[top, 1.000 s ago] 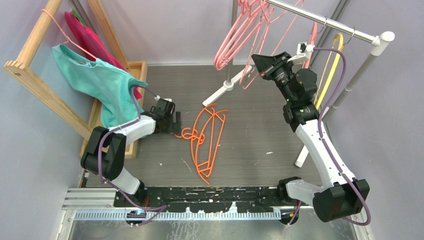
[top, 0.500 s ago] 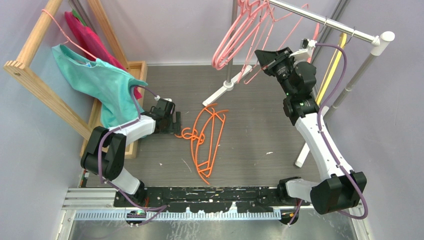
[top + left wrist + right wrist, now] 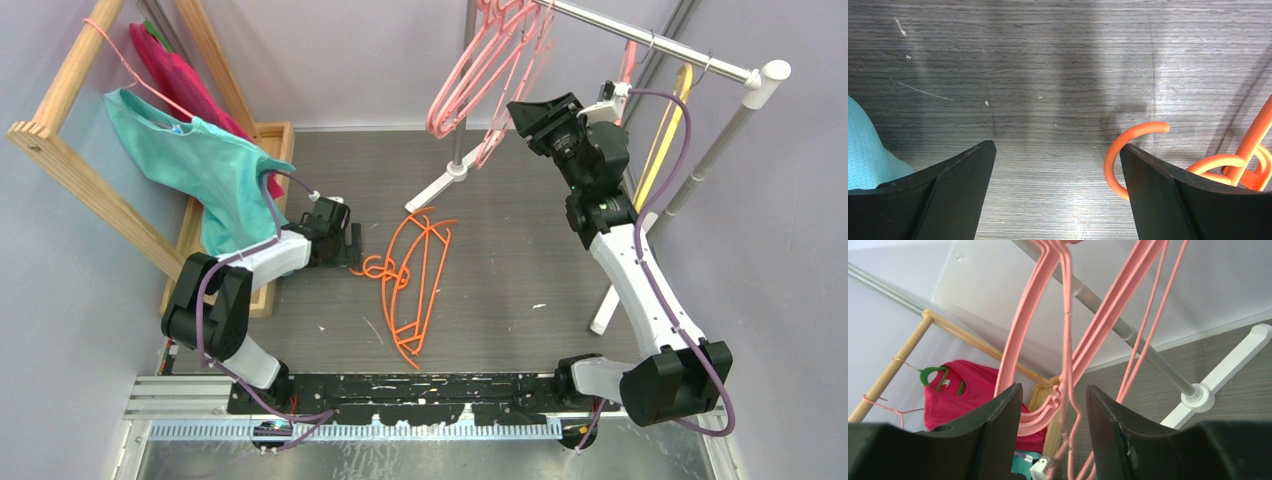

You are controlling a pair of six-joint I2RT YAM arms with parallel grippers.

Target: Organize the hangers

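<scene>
Right end effector (image 3: 1054, 389), jaws apart, straddles the pink hangers (image 3: 1018, 340) hung on the rail (image 3: 600, 26) (probably releasing them). Left end effector (image 3: 1057, 150), jaws spread, waits beside the orange hangers (image 3: 1140, 130) on the counter (image 3: 1048, 50).

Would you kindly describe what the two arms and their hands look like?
The left arm and right arm have white shells, black joints and a purple cable running outside. The left hand and right hand each have two broad black fingers.
</scene>
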